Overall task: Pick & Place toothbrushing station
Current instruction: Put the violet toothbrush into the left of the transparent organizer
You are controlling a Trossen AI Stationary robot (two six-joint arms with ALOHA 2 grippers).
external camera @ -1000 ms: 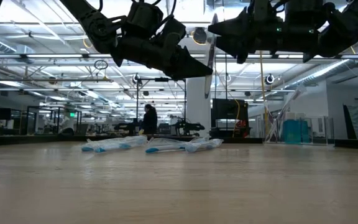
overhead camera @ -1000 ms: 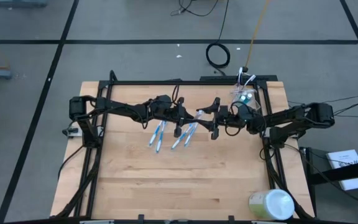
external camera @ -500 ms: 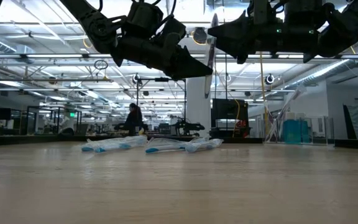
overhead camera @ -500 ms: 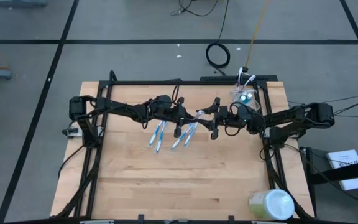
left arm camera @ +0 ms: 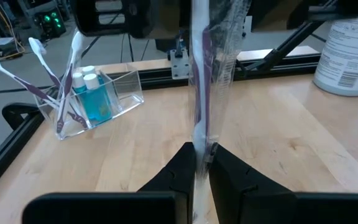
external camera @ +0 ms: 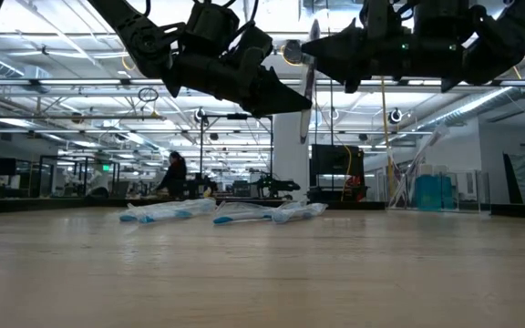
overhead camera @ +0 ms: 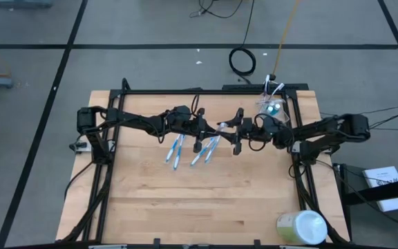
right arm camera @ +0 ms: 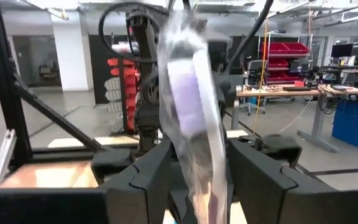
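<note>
A purple toothbrush in a clear wrapper [left arm camera: 199,81] stands upright in the air over the table's middle, also visible in the low view [external camera: 309,77]. My left gripper [overhead camera: 216,128] is shut on it. My right gripper [overhead camera: 235,131] faces it from the right, and its fingers [right arm camera: 148,177] stand close on either side of the wrapper [right arm camera: 188,99]. The clear cup [overhead camera: 271,105] with toothbrushes and white-capped teal tubes stands at the far right. Several wrapped toothbrushes [overhead camera: 175,149] lie flat on the table below the arms. My left gripper pinches the wrapped toothbrush's lower part [left arm camera: 199,146] between its two fingers. The fingers come nearly level from the table's left and lie across the brush. The brush stands upright, lifted clear of the table. My right gripper: I cannot tell whether its fingers touch the wrapper.
A large green-and-white round container [overhead camera: 301,227] stands at the near right corner. A black frame [overhead camera: 206,90] runs along the table's far and side edges. More wrapped toothbrushes [overhead camera: 206,149] lie mid-table; bare wood lies toward the near edge. A person moves in the room behind.
My right gripper's fingers have drawn closer together around the wrapped toothbrush's upper part. Both arms and the brush have stayed in place. The person in the background has walked toward the left.
</note>
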